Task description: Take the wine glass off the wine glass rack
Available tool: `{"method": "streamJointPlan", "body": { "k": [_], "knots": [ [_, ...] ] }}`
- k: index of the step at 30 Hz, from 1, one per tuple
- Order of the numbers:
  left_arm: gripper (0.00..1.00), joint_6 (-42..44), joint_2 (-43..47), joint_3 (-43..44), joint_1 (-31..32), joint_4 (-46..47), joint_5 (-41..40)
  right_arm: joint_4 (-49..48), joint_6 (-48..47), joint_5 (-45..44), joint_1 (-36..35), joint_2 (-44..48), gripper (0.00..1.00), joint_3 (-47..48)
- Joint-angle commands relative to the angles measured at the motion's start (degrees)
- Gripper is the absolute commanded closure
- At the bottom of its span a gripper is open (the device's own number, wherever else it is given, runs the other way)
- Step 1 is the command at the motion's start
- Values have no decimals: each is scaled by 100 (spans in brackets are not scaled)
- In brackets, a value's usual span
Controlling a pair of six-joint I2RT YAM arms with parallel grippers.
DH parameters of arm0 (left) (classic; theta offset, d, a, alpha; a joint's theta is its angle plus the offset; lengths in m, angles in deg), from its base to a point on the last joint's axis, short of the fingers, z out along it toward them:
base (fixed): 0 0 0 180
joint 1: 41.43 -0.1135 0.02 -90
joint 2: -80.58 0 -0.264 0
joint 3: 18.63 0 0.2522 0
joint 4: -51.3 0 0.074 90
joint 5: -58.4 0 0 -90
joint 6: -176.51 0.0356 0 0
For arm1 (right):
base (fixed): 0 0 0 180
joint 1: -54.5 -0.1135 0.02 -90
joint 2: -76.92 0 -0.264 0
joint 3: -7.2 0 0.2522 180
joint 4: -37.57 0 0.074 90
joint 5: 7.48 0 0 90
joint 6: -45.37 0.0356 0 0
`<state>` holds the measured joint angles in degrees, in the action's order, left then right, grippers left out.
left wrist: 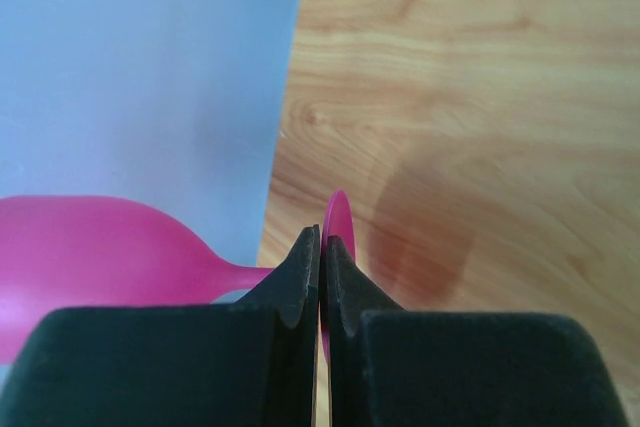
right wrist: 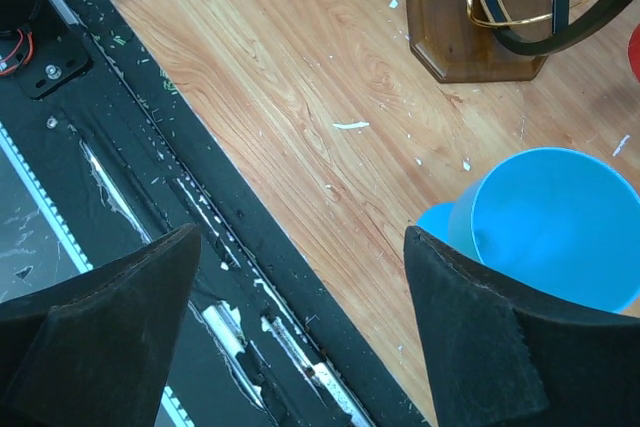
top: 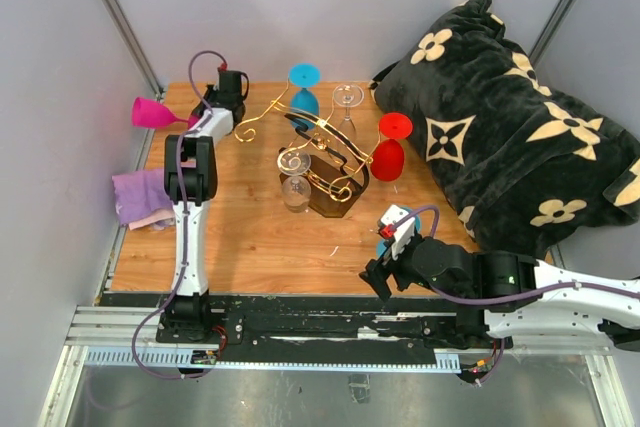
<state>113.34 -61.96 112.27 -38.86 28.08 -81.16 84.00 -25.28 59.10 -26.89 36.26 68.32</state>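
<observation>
The wine glass rack [top: 335, 197], gold wire arms on a dark brown base, stands mid-table. A blue glass [top: 303, 87], a clear glass [top: 347, 107], a red glass [top: 390, 152] and another clear glass [top: 294, 185] hang on it. My left gripper [top: 203, 119] is at the far left, shut on the foot [left wrist: 338, 227] of a pink wine glass [top: 153, 112]. The glass lies sideways, its bowl [left wrist: 90, 257] out past the table's left edge. My right gripper [top: 383, 269] is open and empty near the front edge, beside a blue glass [right wrist: 550, 232].
A purple cloth [top: 140, 197] lies at the table's left edge. A black blanket with cream flowers [top: 510, 137] covers the right side. The rack's wooden base [right wrist: 470, 22] shows at the top of the right wrist view. A black rail [top: 320, 322] runs along the front.
</observation>
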Motion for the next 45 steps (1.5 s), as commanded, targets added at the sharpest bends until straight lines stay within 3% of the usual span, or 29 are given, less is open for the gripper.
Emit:
{"method": "streamJointPlan", "body": {
  "k": [1,6,13,20,26,33,45],
  "knots": [
    [99,1131,-186,-489,81,823,-338,-150,-105,84,83,226,17,-148],
    [100,1551,-141,-899,86,975,-221,-190,-86,96,88,488,17,-273],
    [99,2551,-166,-1443,90,1898,-598,-199,-66,146,96,743,17,-352],
    [99,2939,-552,-1629,262,2421,-825,-362,-77,271,96,702,17,-427],
    [97,2758,-868,-1379,542,2477,-738,-414,-81,248,96,706,17,-524],
    [73,2494,-997,-1299,631,2415,-709,-410,-93,211,101,816,17,-561],
    [61,1138,-929,-811,718,1219,100,-402,-130,216,107,769,17,-525]
  ]
}}
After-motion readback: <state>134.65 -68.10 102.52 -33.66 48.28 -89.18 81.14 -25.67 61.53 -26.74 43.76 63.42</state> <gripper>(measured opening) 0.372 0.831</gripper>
